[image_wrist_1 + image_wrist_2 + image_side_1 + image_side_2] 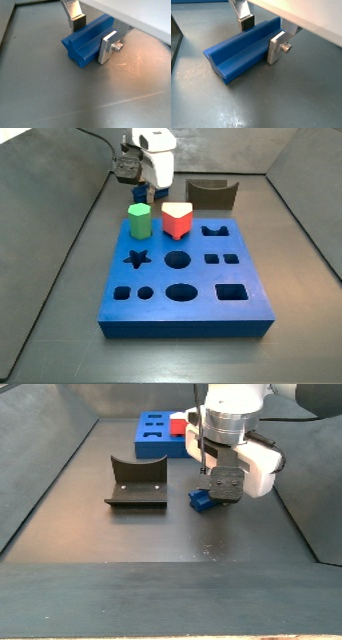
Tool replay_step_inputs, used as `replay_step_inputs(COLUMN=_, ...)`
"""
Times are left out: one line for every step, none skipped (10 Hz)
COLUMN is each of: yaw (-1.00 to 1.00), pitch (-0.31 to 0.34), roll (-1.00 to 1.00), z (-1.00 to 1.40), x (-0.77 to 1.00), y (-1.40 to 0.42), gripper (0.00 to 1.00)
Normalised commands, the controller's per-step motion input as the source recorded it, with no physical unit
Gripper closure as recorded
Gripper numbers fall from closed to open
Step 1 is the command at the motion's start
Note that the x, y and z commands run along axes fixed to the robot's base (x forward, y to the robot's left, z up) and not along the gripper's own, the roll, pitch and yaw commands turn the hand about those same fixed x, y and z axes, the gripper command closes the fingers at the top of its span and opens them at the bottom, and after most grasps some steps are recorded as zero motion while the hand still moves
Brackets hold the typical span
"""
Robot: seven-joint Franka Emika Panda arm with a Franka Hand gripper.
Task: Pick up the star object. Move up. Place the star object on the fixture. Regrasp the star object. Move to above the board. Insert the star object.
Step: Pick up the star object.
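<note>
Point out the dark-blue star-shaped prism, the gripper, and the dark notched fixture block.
Dark-blue star-shaped prism [238, 56]: wrist view, upper ridge.
Gripper [93, 34]: wrist view, midway between fingertips, straddling the prism on the floor.
Dark notched fixture block [135, 482]: side view, inner wall.

Soft overhead light (floor glare)

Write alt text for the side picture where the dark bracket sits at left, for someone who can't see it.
A robot arm's claw reaches down around a small blue star object lying on the grey floor. The fixture stands apart beside it, and the board lies behind.
</note>
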Motion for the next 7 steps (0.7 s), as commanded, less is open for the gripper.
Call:
replay_step_inputs(yaw=0.00, pitch=0.000, roll=0.00, z=0.00, x=0.00, y=0.00, gripper=1.00)
replay_step_inputs(yaw=0.00, pitch=0.000, roll=0.00, z=0.00, x=0.00, y=0.00, gripper=1.00)
replay_step_inputs(yaw=0.00, pitch=0.000, roll=0.00, z=0.00, x=0.00, y=0.00, gripper=1.00)
replay_step_inputs(yaw=0.00, pitch=0.000, roll=0.00, z=0.00, x=0.00, y=0.00, gripper=1.00)
replay_step_inputs(yaw=0.00, pitch=0.000, roll=0.00, z=0.00, x=0.00, y=0.00, gripper=1.00)
replay_step_inputs(yaw=0.00, pitch=0.000, roll=0.00, z=0.00, x=0.00, y=0.00, gripper=1.00)
replay_step_inputs(yaw=0.00, pitch=0.000, roll=0.00, z=0.00, x=0.00, y=0.00, gripper=1.00)
